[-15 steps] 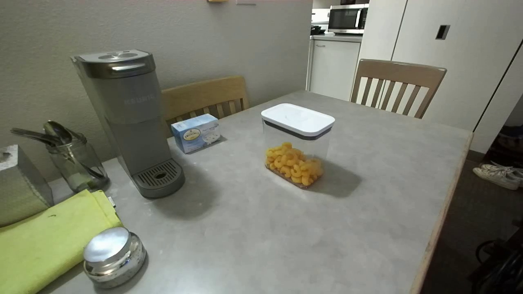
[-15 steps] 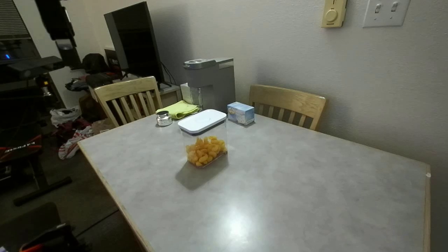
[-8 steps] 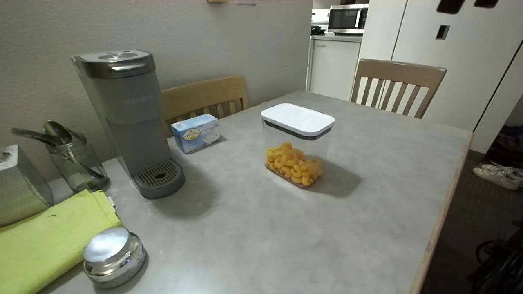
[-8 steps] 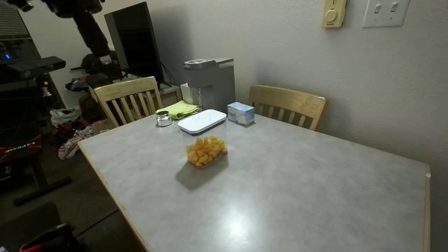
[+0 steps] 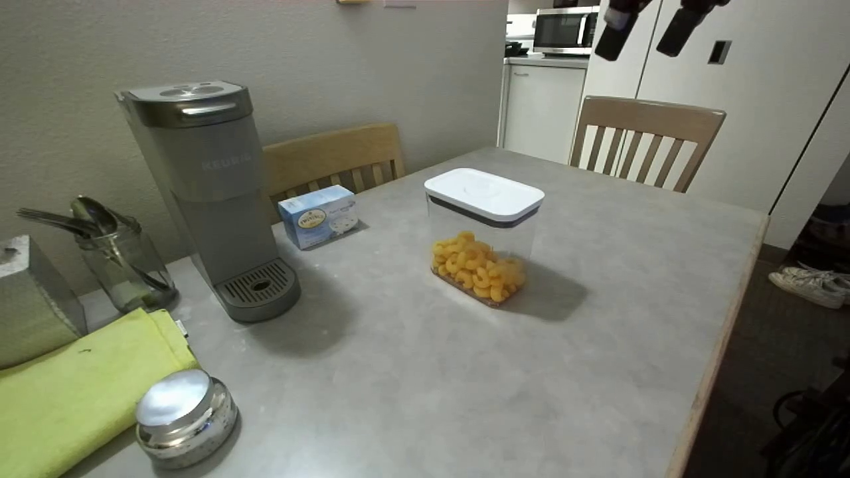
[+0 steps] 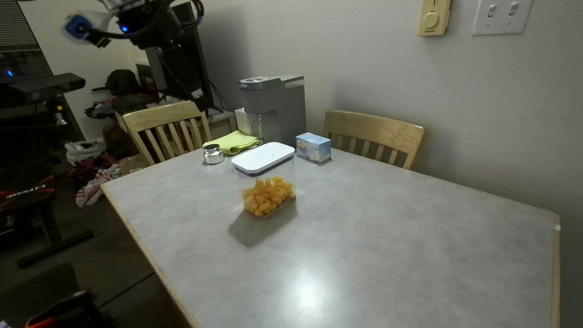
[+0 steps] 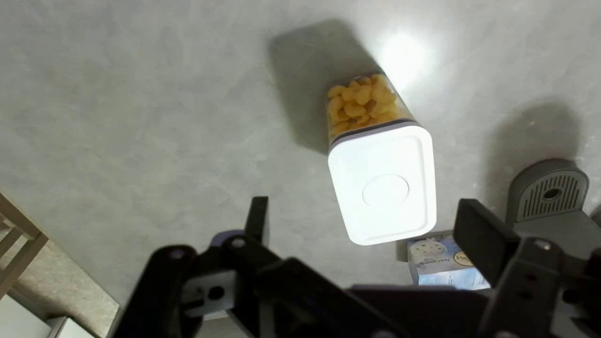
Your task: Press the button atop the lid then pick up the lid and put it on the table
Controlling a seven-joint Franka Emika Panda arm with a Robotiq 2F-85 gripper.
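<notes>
A large table point(image 5: 412, 392) with a matte grey, mottled top and wood-coloured edge stands beside a pale, textured wall point(image 6: 483, 123), with slat-backed wooden chairs point(image 6: 375, 127) along its sides. Towards one end are a tall grey coffee maker point(image 5: 209, 172), a small pale-blue tea box point(image 5: 319, 216), a folded yellow-green cloth point(image 5: 93, 392) and a squat silver metal jar point(image 5: 187, 419). A microwave point(image 5: 561, 31) shows in the background.

A clear, box-shaped container point(image 5: 514, 236), partly filled with curled yellow-orange pieces point(image 5: 475, 269), stands upright on the table. Level on top of it sits the flat white rounded-rectangle lid point(image 5: 485, 193), its long axis slanting in an exterior view from upper left to lower right. In the wrist view that axis runs nearly up and down, the lower short end nearer the tea box; a circle at the lid's middle marks the white button point(image 7: 386, 190).

The black two-fingered gripper point(image 5: 639, 52) hangs tilted, well above the table, fingers spread wide, apart from the lid.
</notes>
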